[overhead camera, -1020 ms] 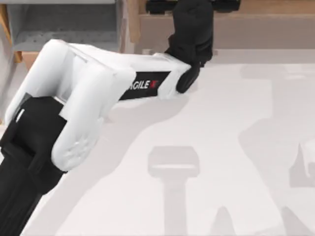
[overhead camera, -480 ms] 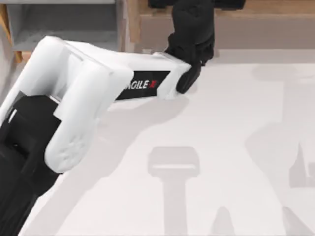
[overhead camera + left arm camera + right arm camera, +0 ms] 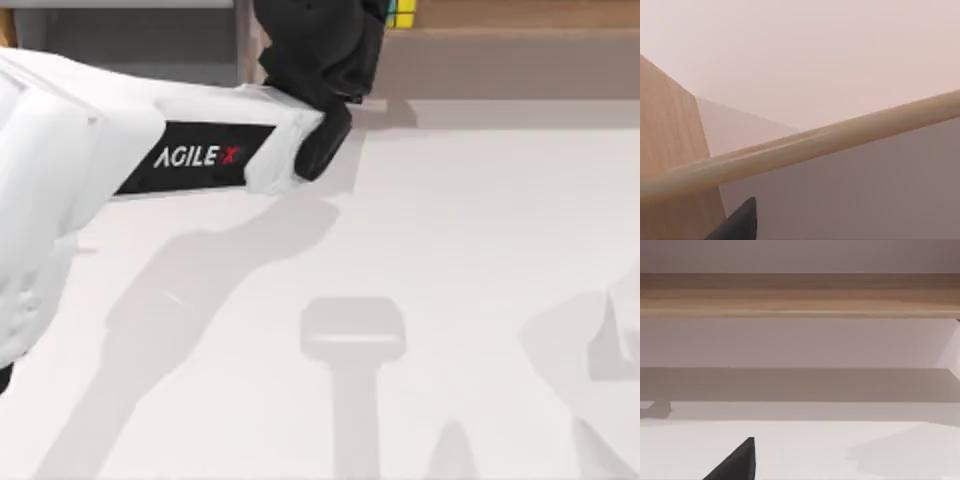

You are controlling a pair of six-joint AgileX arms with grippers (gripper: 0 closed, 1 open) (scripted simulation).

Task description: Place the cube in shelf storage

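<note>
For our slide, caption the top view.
Left arm reaches to the shelf storage, the cube at its wrist.

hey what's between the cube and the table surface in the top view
In the top view, the shelf storage's brownish-grey face lies between the cube at the top edge and the white table. The left claw's black wrist sits beside the cube.

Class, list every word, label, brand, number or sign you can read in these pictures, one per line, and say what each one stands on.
"AGILE X": white letters with a red X, on the black panel of the white left arm, top view.
The small yellow and green puzzle cube at the long wooden shelf unit carries coloured squares, no writing.
Both wrist views: no text.
</note>
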